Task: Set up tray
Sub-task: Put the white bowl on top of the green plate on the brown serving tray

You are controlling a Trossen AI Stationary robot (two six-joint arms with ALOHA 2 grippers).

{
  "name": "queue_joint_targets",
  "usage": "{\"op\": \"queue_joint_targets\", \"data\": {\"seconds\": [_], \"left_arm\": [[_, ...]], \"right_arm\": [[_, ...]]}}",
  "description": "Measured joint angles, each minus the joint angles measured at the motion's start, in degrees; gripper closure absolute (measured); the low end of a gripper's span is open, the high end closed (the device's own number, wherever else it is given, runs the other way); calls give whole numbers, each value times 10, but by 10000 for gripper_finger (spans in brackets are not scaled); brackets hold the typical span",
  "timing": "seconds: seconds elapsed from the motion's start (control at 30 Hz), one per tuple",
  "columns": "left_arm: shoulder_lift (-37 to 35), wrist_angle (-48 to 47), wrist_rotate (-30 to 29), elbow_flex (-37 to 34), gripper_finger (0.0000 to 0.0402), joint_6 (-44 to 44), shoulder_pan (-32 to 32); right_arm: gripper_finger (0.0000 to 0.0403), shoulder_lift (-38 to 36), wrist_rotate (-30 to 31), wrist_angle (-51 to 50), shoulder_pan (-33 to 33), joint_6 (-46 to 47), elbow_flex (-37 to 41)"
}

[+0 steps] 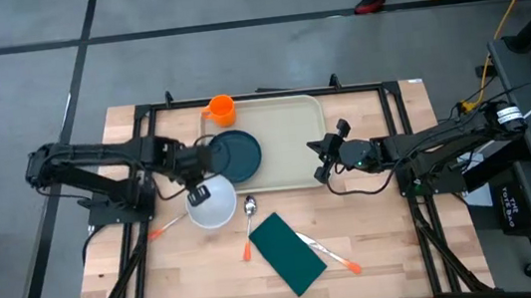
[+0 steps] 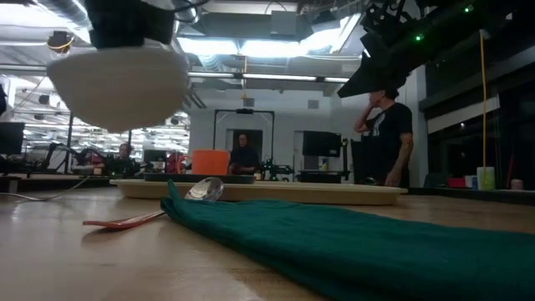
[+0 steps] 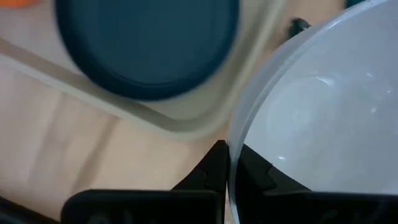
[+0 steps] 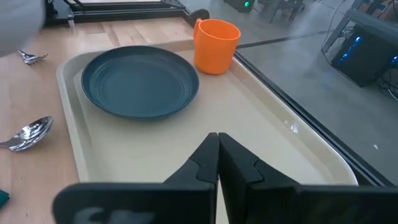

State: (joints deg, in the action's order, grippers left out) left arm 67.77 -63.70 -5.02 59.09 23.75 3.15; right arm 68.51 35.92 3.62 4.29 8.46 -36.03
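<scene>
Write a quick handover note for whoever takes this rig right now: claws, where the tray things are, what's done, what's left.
Left claw: shut on the white bowl rim, bowl lifted just off the tray edge.
Right claw: shut, empty, over the tray's right end.
On the tray: plate and orange cup.
On the table: spoon, green napkin, two more orange-handled utensils.
Left: probably set the bowl down, then bring in the utensils and napkin.
</scene>
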Motion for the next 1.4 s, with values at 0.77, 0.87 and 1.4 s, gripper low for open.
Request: {"op": "queue_joint_targets", "data": {"seconds": [0.77,0.87,1.4], "left_arm": [[31,134,55,6,398,-149,237],[67,118,62,28,398,-160,262],[241,60,111,137,398,-180,342]], "right_arm": [[391,0,0,14,-31,3,0],[391,0,0,14,-34,4,0],[391,0,0,26,-34,-30,0]]}}
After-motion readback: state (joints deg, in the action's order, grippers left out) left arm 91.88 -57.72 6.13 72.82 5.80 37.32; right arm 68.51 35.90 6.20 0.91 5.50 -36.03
